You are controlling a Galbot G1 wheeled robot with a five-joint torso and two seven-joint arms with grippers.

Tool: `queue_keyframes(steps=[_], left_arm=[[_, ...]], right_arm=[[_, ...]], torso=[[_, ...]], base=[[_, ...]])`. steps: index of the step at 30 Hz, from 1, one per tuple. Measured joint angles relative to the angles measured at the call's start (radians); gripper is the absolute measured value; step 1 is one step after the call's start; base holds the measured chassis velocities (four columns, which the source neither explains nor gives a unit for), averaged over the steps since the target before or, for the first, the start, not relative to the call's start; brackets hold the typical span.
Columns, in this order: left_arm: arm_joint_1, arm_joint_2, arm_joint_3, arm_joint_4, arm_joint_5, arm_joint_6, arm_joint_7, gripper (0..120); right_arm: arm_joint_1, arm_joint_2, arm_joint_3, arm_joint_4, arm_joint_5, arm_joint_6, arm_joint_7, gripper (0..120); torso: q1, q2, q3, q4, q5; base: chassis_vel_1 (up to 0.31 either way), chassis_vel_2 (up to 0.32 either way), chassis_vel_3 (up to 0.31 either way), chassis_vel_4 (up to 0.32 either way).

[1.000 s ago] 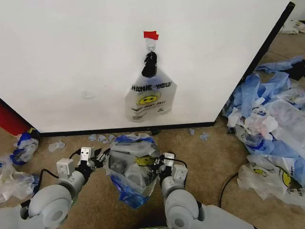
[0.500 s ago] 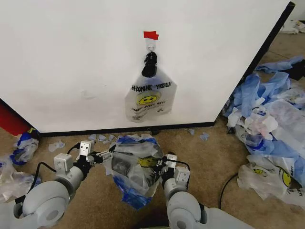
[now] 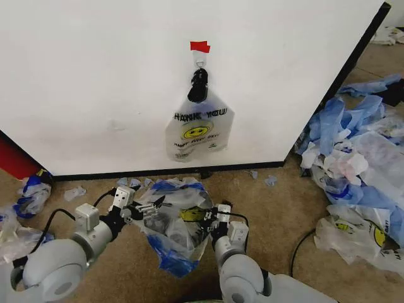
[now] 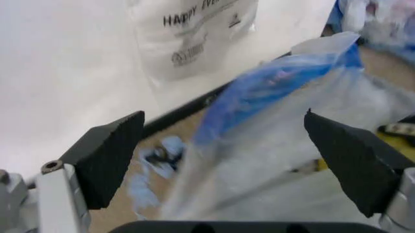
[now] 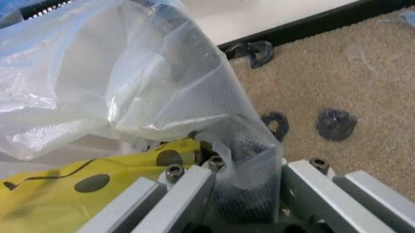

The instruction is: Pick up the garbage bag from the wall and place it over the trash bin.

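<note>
A: What are the arms like?
B: Rounded, light grey shells on both. The left arm (image 3: 60, 268) has a thin black cable looping off its wrist, and a small white box sits on top near the left tool (image 3: 146, 209).
A: And the right?
B: The right arm (image 3: 240, 278) has the same grey shell, a white block and a black cable behind the right tool (image 3: 211, 222).
A: The fingers?
B: In the left wrist view, black wedge-shaped pads (image 4: 107, 158) on silver metal with two screws. In the right wrist view, flat silver bars (image 5: 178, 194) with dark socket screws.
</note>
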Motion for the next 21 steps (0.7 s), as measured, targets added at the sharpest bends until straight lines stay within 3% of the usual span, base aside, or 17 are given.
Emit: queue_keyframes(steps=[7,21], left_arm=[[0.006,0.018,-0.001,0.04,0.109,-0.027,0.075,97],[-0.005,0.015,0.002,0.069,0.153,-0.046,0.1,92]], right_arm=[[0.003,0.005,-0.004,-0.012,-0.016,0.004,-0.004,0],[0.026,0.021,-0.049,-0.026,-0.028,0.007,-0.007,0]], torso=[[0.0,0.0,0.0,0.0,-0.0001],[0.0,0.0,0.0,0.0001,0.0]], base=[[0.0,0.0,0.0,0.0],[0.0,0.0,0.0,0.0]])
